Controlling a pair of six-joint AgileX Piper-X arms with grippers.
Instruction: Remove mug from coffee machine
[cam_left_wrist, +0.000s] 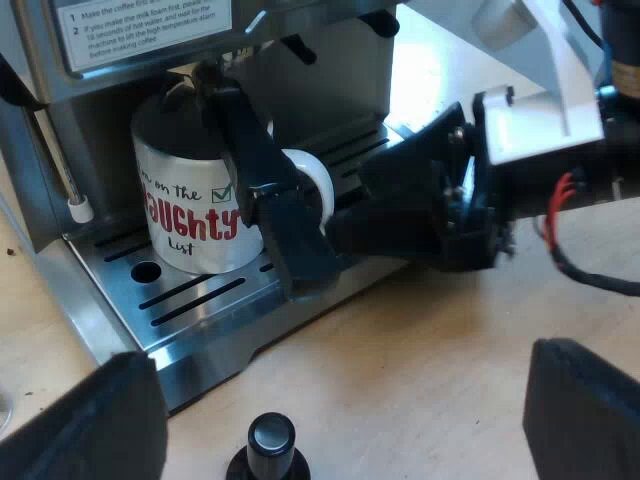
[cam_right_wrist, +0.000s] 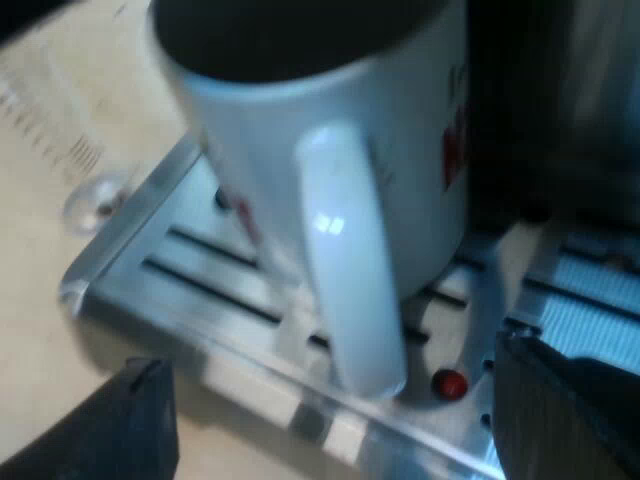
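Right wrist view: mug (cam_right_wrist: 300, 130) not yet removed, standing on the tray (cam_right_wrist: 130, 290).
Right gripper (cam_right_wrist: 345, 415) gapes around the handle (cam_right_wrist: 350, 270), ungrasped; left gripper (cam_left_wrist: 335, 420) is spread wide too. Grasp and lift-out remain.

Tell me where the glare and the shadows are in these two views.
Left wrist view: bright light washes out the table past the espresso machine, and the mug stands in shade under it. Right wrist view: a white glint on the mug's handle, sheen along the drip tray.
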